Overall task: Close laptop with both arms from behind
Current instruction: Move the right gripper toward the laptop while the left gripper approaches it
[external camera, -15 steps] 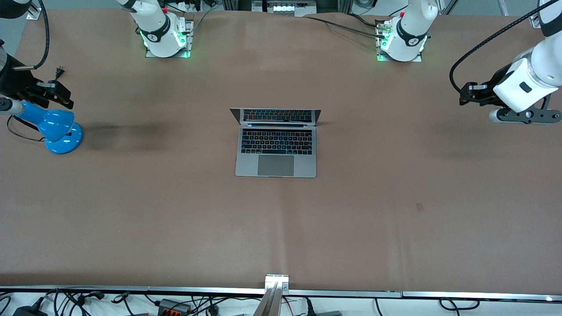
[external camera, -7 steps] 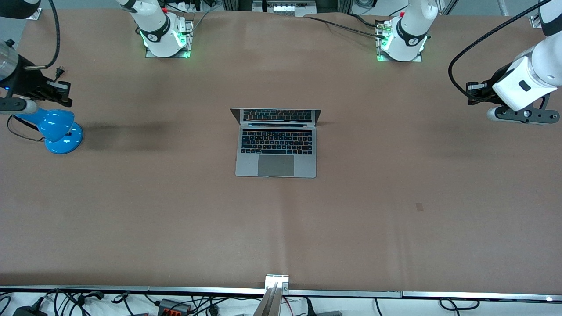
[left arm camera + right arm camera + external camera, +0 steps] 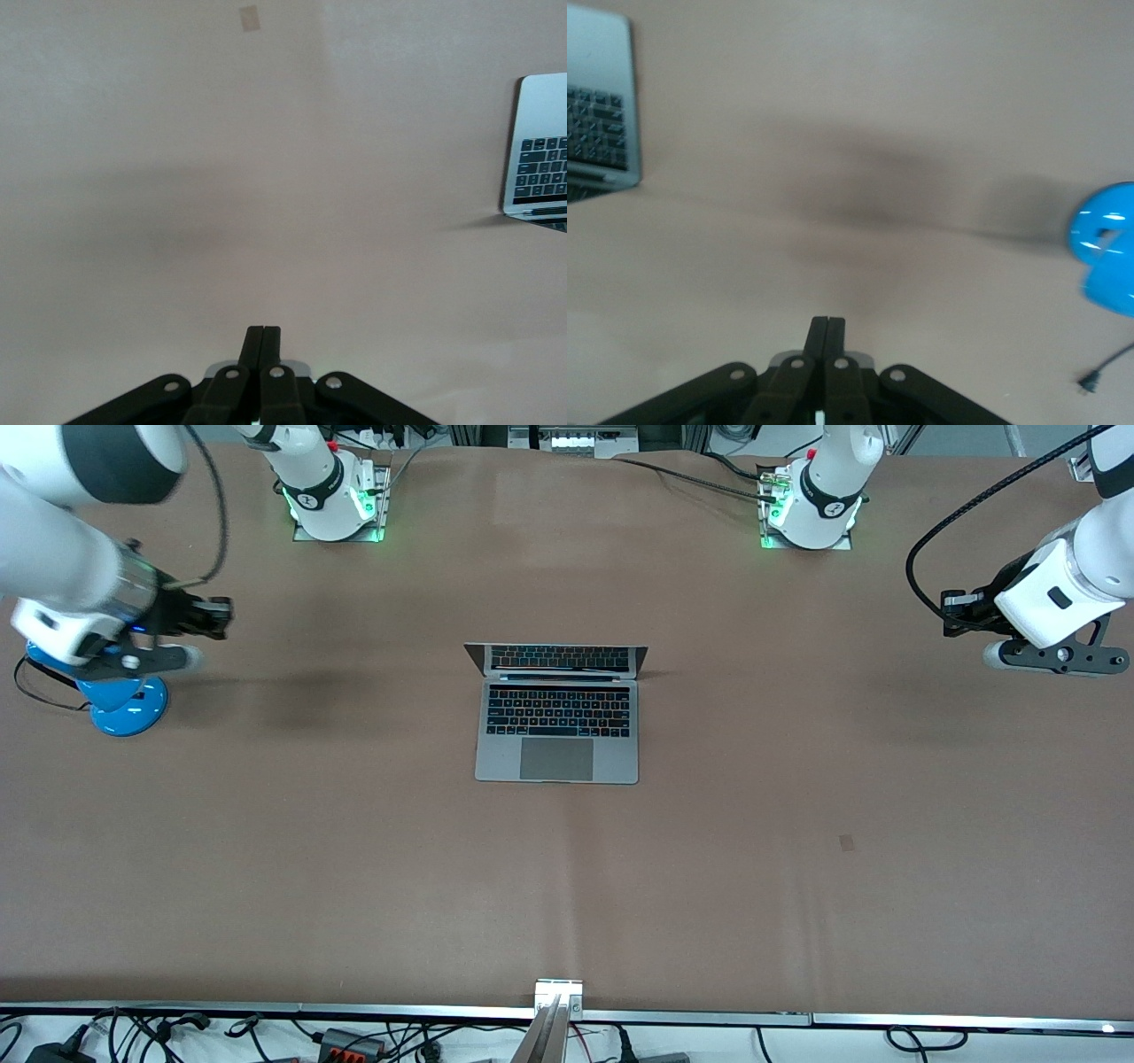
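With both tools pressed together and empty, the left tool point(image 3: 950, 613) and right tool point(image 3: 221, 617) up over either end of the surface point(image 3: 797, 824), I judge the open laptop point(image 3: 557, 726) mid-surface stiff but fragile: push its thin lid's top edge, evenly.

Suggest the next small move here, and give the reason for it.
Probably bring both arms in toward the laptop's upright lid. It still stands open mid-table, and both grippers, fingers shut and empty, hang over bare table: the left gripper toward its own end, the right gripper beside the blue lamp. Neither touches the lid yet.
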Controlling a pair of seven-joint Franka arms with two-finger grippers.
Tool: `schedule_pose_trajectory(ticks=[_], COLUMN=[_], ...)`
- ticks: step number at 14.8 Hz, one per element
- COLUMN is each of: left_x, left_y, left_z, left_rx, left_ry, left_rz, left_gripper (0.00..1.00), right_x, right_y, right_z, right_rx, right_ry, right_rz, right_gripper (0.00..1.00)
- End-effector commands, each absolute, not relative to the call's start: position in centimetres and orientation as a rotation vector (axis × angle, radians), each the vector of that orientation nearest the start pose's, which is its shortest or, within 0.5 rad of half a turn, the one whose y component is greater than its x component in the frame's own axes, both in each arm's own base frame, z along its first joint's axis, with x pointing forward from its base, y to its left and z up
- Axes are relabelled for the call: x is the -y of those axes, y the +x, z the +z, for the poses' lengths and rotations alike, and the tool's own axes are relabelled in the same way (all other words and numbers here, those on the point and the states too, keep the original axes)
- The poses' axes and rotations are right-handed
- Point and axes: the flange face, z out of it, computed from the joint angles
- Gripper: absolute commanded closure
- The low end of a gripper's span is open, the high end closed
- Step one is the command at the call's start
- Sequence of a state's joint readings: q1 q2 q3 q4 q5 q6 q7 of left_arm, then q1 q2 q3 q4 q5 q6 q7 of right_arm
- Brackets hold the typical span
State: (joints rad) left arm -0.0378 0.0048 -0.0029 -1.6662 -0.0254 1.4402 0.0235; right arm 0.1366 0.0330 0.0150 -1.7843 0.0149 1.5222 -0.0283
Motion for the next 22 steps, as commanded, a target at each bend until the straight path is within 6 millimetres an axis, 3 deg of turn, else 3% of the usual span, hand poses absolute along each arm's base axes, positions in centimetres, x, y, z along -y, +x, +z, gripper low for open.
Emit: schedule_pose_trajectory(ticks=[1, 4, 8, 10, 13, 15, 16, 19, 22], left_x=[1.9, 0.6, -3.0, -2.6, -2.7, -2.8, -2.0, 3.7, 8.8], left_y=[53.6, 53.7, 54.2, 54.7, 55.2, 55.9, 56.4, 57.4, 56.2], left_z=[57.2, 56.5, 54.7, 56.3, 56.0, 54.7, 53.8, 51.2, 48.2], left_rx=[-0.107, -0.057, 0.074, 0.01, -0.002, -0.011, -0.031, -0.184, -0.293], left_ry=[-3.184, -3.228, -3.34, -3.337, -3.303, -3.277, -3.28, -3.272, -3.303], left_rz=[0.396, 0.443, 0.537, 0.471, 0.471, 0.471, 0.487, 0.534, 0.635], left_gripper=[0.95, 0.95, 0.95, 0.96, 0.97, 0.98, 0.99, 0.99, 1.0], right_x=[-10.6, -13.5, -17.0, -20.1, -22.1, -23.4, -24.3, -26.5, -28.7], right_y=[52.8, 51.1, 49.3, 48.1, 46.8, 46.1, 45.6, 44.8, 44.5], right_z=[48.0, 45.0, 42.8, 42.1, 41.1, 40.3, 39.8, 38.4, 37.1], right_rx=[0.277, 0.315, 0.4, 0.483, 0.475, 0.496, 0.484, 0.431, 0.391], right_ry=[-3.009, -2.934, -2.896, -2.893, -2.837, -2.832, -2.828, -2.82, -2.828], right_rz=[0.591, 0.691, 0.773, 0.801, 0.838, 0.832, 0.827, 0.789, 0.772], right_gripper=[1.0, 1.0, 1.0, 1.0, 1.0, 1.0, 1.0, 1.0, 1.0])
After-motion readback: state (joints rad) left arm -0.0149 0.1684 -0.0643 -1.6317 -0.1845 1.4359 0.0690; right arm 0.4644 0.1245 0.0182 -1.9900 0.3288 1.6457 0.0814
